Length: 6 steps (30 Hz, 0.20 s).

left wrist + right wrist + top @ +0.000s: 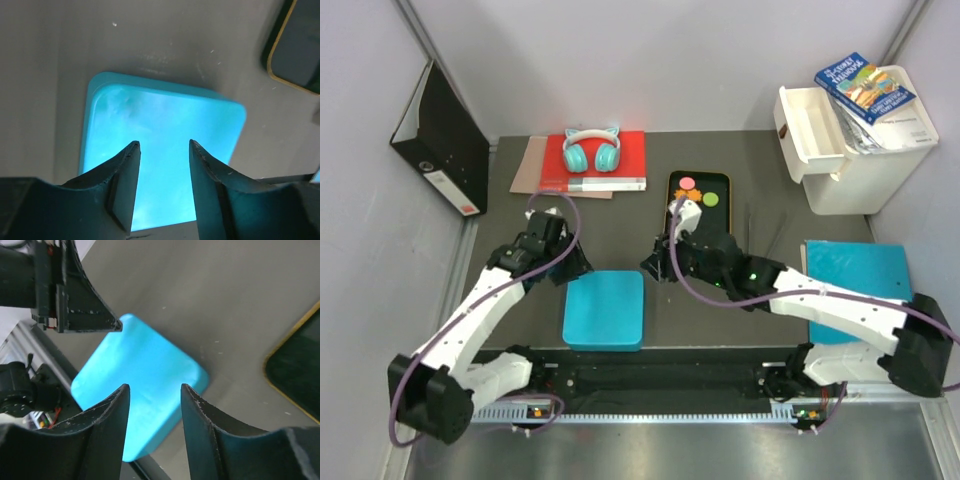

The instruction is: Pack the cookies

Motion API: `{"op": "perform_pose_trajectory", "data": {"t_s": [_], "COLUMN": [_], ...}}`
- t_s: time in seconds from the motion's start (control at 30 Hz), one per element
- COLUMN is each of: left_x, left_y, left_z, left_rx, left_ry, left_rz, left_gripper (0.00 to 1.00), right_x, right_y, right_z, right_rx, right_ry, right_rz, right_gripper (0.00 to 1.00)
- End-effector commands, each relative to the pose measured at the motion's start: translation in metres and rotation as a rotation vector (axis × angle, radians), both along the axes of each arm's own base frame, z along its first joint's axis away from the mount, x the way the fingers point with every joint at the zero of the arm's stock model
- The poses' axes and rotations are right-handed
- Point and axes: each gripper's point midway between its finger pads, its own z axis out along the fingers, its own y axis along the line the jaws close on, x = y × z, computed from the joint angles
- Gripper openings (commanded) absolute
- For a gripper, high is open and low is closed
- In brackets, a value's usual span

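Upper left: black lever-arch binder (442, 140), standing tilted against the wall.
Upper centre: red book (630, 160) on brown card (528, 165); teal cat-ear headphones (591, 148) on top.
Centre: black gold-rimmed tray (720, 182).
Lower centre: turquoise box (604, 308).
Upper right: white drawer unit (865, 170), drawer open, blue paperback (865, 87) on top.
Right: teal folder (855, 270).

From above, the black tray's (701, 175) near end is hidden by the right arm (740, 268); in both wrist views it is cut by the edge. The cookies (698, 194) seen from above are pink, orange and green.
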Motion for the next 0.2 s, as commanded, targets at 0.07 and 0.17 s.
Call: {"op": "perform_pose_trajectory", "data": {"t_s": [0.07,0.17], "left_x": [0.024,0.035], "left_y": [-0.015,-0.009], "left_z": [0.027,0.038], "left_rx": [-0.015,0.016], "left_ry": [-0.135,-0.201], "left_rz": [-0.127,-0.098], "left_gripper": [0.47,0.55], "right_x": [0.01,0.007], "right_y": [-0.058,-0.072], "right_z": [0.022,0.024], "right_rx": [-0.046,-0.056], "right_ry": [-0.147,-0.164], "right_rz": [-0.154,-0.178], "right_gripper": [0.46,0.48]}}
